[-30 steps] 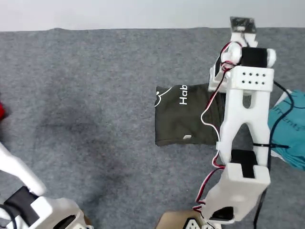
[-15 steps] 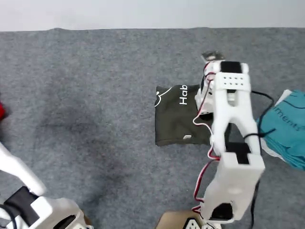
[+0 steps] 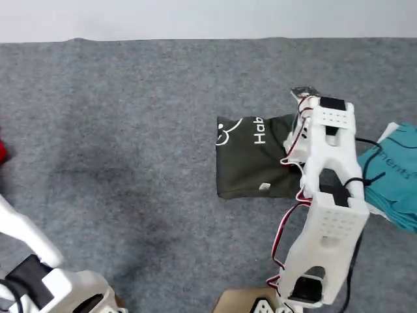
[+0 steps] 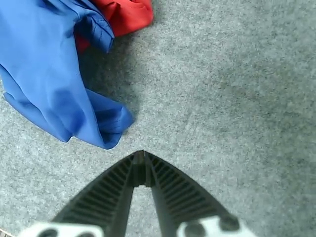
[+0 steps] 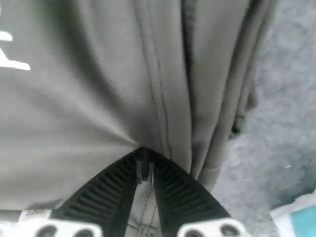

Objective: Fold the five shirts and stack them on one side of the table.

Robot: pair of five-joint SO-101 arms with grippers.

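Note:
A folded dark olive shirt with white print lies on the grey table, right of centre. My right arm stands over its right edge. In the right wrist view the right gripper is shut, its tips pinching a pucker of the olive fabric near the shirt's folded edge. My left gripper is shut and holds nothing; it hangs over bare carpet close to a crumpled blue shirt and a red shirt. A teal shirt lies at the table's right edge.
The left arm's base sits at the front left corner. A sliver of the red shirt shows at the left edge. Grey carpet covers the wide area between the arms. A teal corner lies past the olive shirt's edge.
The right arm swung left over the olive shirt, then lowered and came back right. The olive shirt has slid slightly to the right with it. The left arm has kept still.

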